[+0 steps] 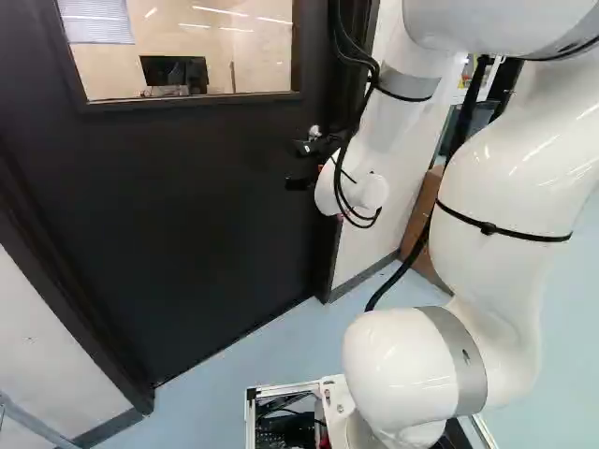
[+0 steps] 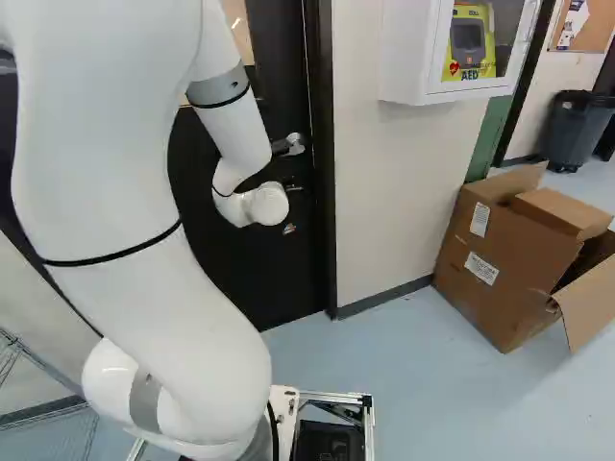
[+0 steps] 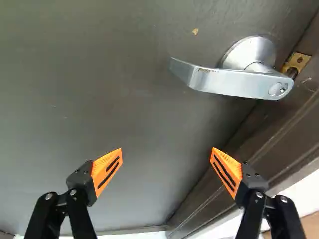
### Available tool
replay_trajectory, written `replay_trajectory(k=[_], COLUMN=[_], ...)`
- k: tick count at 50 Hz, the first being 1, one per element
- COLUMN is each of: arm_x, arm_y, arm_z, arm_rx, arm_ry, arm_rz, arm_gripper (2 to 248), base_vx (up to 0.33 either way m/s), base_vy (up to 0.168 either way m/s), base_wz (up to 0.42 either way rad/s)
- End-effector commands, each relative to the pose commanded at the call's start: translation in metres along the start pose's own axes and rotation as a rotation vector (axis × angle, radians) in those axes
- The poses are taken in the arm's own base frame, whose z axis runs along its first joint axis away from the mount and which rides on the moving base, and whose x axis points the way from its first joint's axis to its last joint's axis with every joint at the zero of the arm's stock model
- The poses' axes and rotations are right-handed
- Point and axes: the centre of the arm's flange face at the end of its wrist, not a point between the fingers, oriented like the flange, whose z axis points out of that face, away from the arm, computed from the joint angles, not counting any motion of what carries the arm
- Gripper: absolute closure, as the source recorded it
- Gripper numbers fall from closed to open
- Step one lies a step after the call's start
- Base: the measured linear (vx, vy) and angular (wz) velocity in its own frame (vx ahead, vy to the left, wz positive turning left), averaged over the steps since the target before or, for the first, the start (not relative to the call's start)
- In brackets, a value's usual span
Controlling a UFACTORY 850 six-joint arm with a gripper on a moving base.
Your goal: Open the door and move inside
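In the left base view my gripper (image 1: 301, 166) is close in front of the dark door (image 1: 187, 187), near its latch side. The wrist view shows the gripper (image 3: 167, 164) with its orange-padded fingers spread wide and nothing between them. Ahead of the fingers, off to the side of the finger nearer the frame, the silver lever handle (image 3: 234, 82) sticks out from the door (image 3: 114, 89), untouched. The door stands against its frame, with a brass latch plate (image 3: 298, 60) at the edge. In the right base view the handle (image 2: 293, 144) shows just beyond the wrist.
A dark door frame (image 2: 320, 173) borders a pale wall (image 2: 384, 192). On that wall hangs a white AED cabinet (image 2: 402, 53). An open cardboard box (image 2: 500, 259) stands on the floor (image 2: 423, 384) right of the door. Farther back is a grey bin (image 2: 575, 130).
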Motion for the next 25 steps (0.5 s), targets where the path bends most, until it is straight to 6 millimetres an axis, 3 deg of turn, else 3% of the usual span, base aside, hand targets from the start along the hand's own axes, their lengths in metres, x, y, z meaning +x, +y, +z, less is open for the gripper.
replay_trajectory(k=[25], arm_x=[0.007], arm_y=[0.004], arm_z=[0.022], arm_rx=[0.044], arm_ry=[0.039], arm_rz=[-0.036], arm_gripper=[3], base_vx=[0.0], base_vy=[0.0], base_wz=[0.0])
